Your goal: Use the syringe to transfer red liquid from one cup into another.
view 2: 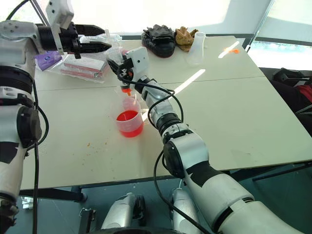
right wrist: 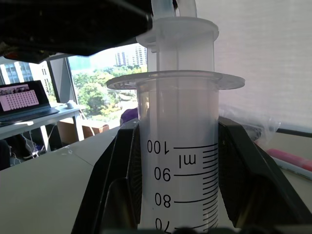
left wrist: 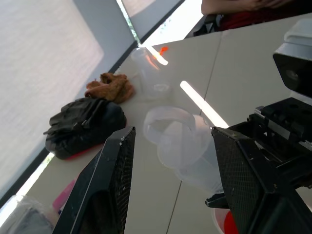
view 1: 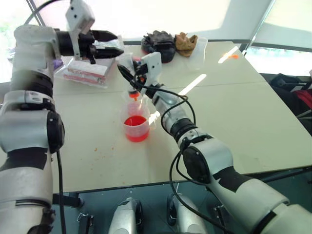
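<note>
The right gripper [right wrist: 178, 204] squeezes the syringe [right wrist: 181, 161] and holds it up, tip down, over the two cups near the middle of the table [view 1: 234, 122]. The left gripper [view 1: 108, 41] is open by the plunger top. If it pushes crooked, the syringe could tip, and red liquid [view 1: 135, 122] from the short cup [view 1: 136, 126] could splash out.

Office-like test room, plain white table [view 1: 234, 107], big bright windows (city view), laptop [right wrist: 22, 100] on desk
</note>
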Available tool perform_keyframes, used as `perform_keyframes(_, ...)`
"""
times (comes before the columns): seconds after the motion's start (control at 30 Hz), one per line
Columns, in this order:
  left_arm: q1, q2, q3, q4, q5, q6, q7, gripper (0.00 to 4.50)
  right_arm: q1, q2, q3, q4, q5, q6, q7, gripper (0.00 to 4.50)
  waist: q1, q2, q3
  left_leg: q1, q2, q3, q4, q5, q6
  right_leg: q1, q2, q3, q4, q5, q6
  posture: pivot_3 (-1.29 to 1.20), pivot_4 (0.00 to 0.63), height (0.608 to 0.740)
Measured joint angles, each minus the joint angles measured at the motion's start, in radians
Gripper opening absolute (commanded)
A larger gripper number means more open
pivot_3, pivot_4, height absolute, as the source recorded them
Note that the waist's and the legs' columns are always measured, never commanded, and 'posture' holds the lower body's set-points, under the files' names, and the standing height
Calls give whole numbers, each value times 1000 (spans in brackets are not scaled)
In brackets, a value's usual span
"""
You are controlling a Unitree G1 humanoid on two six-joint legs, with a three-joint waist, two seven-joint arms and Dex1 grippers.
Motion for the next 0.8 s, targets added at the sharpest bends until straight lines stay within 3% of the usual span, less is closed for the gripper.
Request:
perform_keyframes(0.27,5,2,5,2,-5,23,0,2585,0,-1,0,4,-6,0,-1,1476,0,0,0,0,0,0,0,0,0,0,0,0,0,0,0,0,150,740)
perform_keyframes(0.47,-29,65,22,14,-14,77,-23,2585,-15,5,-1,1,-5,-14,1,1476,-2,0,0,0,0,0,0,0,0,0,0,0,0,0,0,0,150,740)
perform_keyframes(0.6,-35,102,28,19,-7,39,19,2585,-14,5,-3,1,-3,-14,6,1476,-1,0,0,0,0,0,0,0,0,0,0,0,0,0,0,0,150,740)
perform_keyframes(0.8,-48,80,28,49,-1,-5,67,2585,-14,15,-2,1,-1,-14,13,1476,3,0,0,0,0,0,1,0,1,1,0,0,0,0,0,0,150,740)
